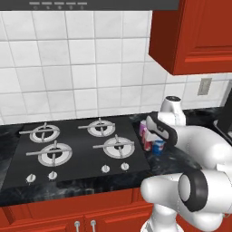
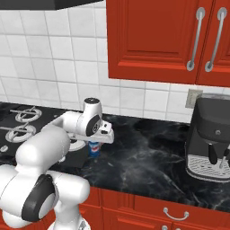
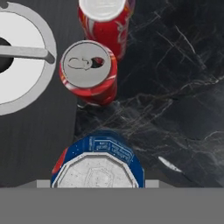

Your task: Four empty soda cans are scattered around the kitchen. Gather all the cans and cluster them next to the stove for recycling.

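1. My gripper (image 2: 95,143) points straight down at the black marbled countertop (image 2: 148,152), and the blue cylindrical soda can with a silver top (image 3: 97,164) sits directly under my wrist, right where my jaws reach.
2. My jaws pinch the blue can; they are not spread wide.
3. From the right base view, the blue can (image 2: 94,148) shows just below my hand, held upright above the countertop.
4. Just beyond the blue can stands a red soda can with an opened silver top (image 3: 89,72), upright, at the stove's edge.
5. Just past that one is a second red can with a pale top (image 3: 105,19), near the first and also upright.
6. From the left base view, a pink-purple can (image 1: 142,128) stands at the far end of this row.
7. Beside the cans lies the flat black gas stove with silvery ring burners (image 1: 77,149); one burner ring (image 3: 19,57) lies close to the first red can.
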You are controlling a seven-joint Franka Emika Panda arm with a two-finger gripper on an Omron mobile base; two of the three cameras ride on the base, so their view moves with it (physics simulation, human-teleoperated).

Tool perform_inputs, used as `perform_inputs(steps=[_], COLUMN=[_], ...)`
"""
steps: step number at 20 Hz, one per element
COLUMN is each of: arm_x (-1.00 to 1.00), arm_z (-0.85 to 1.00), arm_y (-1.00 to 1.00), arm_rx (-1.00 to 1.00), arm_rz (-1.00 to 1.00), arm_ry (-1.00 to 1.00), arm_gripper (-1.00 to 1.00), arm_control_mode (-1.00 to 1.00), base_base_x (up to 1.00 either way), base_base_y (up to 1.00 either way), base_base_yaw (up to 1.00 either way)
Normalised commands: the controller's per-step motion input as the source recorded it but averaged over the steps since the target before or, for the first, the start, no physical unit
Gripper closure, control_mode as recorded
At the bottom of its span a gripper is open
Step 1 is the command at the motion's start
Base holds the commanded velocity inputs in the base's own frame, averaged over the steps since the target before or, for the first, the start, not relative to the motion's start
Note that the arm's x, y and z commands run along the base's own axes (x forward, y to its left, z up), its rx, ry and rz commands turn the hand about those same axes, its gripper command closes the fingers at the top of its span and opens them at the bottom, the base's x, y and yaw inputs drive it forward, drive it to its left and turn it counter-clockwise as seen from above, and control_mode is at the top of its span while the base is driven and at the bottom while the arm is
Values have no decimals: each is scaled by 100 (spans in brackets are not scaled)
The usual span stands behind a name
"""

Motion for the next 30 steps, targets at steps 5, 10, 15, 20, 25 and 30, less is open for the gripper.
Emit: perform_inputs(steps=[5, 10, 15, 20, 25, 30], arm_x=[0, 4, 12, 16, 11, 1], arm_z=[-7, 0, 0, -3, -9, -9], arm_y=[3, 9, 4, 0, 0, 0], arm_rx=[0, 0, 0, 0, 0, 0], arm_rz=[0, 0, 0, 0, 0, 0], arm_ry=[0, 0, 0, 0, 0, 0], arm_gripper=[100, 100, 100, 100, 100, 100], arm_control_mode=[-100, -100, -100, -100, -100, -100], base_base_x=[0, 0, 0, 0, 0, 0], base_base_y=[0, 0, 0, 0, 0, 0], base_base_yaw=[0, 0, 0, 0, 0, 0])
